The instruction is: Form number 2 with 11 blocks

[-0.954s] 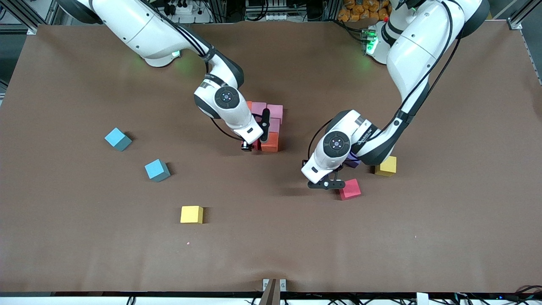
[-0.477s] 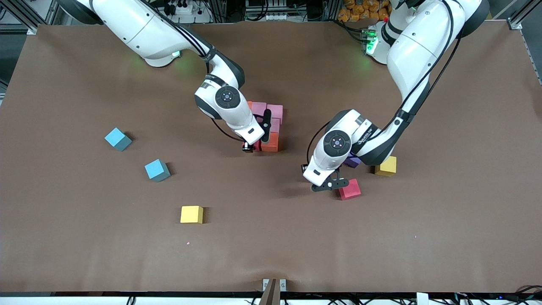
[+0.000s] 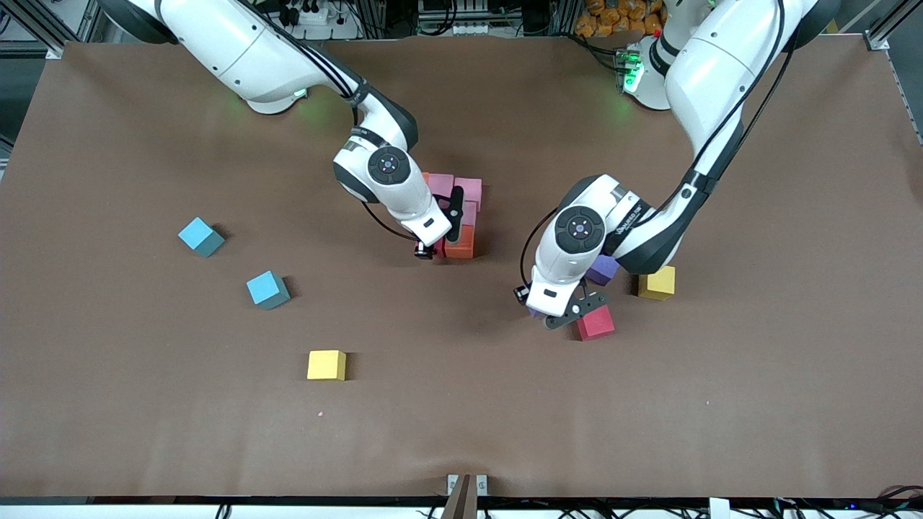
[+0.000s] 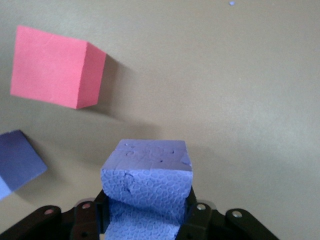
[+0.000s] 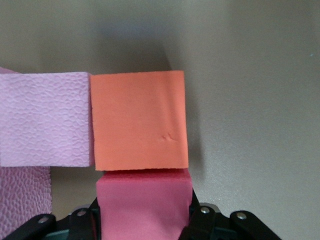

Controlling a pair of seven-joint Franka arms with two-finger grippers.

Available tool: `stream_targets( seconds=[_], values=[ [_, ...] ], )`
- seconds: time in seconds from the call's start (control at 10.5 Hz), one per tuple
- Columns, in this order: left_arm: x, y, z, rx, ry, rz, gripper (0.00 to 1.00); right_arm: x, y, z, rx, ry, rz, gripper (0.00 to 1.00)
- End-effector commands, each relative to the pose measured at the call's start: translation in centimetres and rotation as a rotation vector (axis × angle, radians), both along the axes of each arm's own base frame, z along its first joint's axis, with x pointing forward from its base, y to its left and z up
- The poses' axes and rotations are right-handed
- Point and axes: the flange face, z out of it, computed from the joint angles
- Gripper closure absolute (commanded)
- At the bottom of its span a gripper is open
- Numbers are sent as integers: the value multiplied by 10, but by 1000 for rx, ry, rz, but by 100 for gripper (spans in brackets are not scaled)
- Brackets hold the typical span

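Observation:
My left gripper (image 3: 552, 315) is shut on a purple block (image 4: 146, 175), squeezing it between the fingers low over the table. A red block (image 3: 595, 321) lies right beside it, and another purple block (image 3: 603, 268) lies partly under the left arm. My right gripper (image 3: 437, 244) is shut on a red block (image 5: 144, 205), pressed against an orange block (image 3: 459, 241) of the partly built number 2. Pink blocks (image 3: 469, 191) and an orange one (image 3: 425, 177) make up its rows farther from the front camera.
One yellow block (image 3: 657, 282) sits by the left arm, farther toward the left arm's end of the table. Another yellow block (image 3: 326, 365) and two blue blocks (image 3: 200, 236) (image 3: 267, 290) lie loose toward the right arm's end.
The left gripper's fingers have shut on the purple block and its wrist has turned a little. The right gripper has stayed on its red block.

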Motion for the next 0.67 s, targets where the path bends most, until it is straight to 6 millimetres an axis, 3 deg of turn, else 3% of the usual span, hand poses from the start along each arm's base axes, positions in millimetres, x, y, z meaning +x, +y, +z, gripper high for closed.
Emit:
stream_targets(
  seconds=[0.0, 0.19, 0.57],
  values=[
    [-5, -2, 9, -4, 10, 97, 69, -1, 8, -2, -1, -12, -3, 55],
    [-7, -5, 10, -7, 12, 135, 69, 1, 5, -4, -6, -10, -8, 0],
    [-7, -5, 10, -8, 13, 172, 69, -6, 6, 4, -48, 18, 0, 0]
  ],
)
